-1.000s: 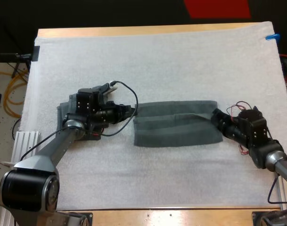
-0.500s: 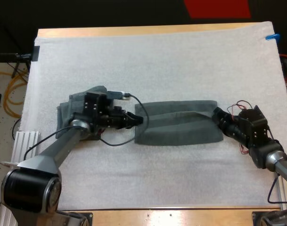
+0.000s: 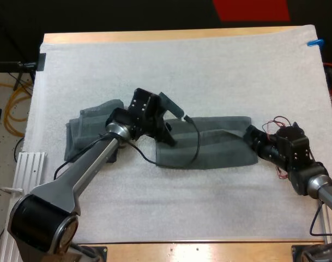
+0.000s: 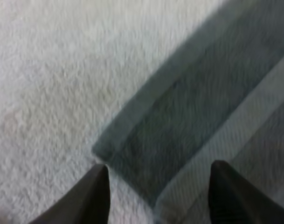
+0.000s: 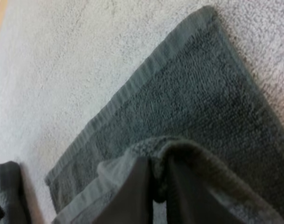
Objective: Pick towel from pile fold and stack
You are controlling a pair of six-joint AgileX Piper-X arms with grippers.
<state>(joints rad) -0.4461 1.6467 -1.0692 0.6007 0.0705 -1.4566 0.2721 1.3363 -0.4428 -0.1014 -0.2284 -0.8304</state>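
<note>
A dark grey-green towel [image 3: 215, 148] lies folded lengthwise in a long strip at the middle of the white mat [image 3: 182, 71]. My left gripper [image 3: 170, 139] hangs over the strip's left end. In the left wrist view its fingers [image 4: 93, 196] stand apart above the towel's corner [image 4: 132, 140], touching nothing. My right gripper [image 3: 252, 136] is at the strip's right end. Its fingers [image 5: 132, 191] pinch a raised fold of the towel [image 5: 179, 102] between them. A stack of folded towels lies at the mat's left, behind my left arm.
The mat covers most of the wooden table [image 3: 155, 36]. Bare mat stretches beyond the towel and in front of it. A black cable from my left wrist loops over the strip's left part.
My left gripper has swung right and turned, from beside the stack to over the folded strip's left end. The right gripper has kept its hold and place.
</note>
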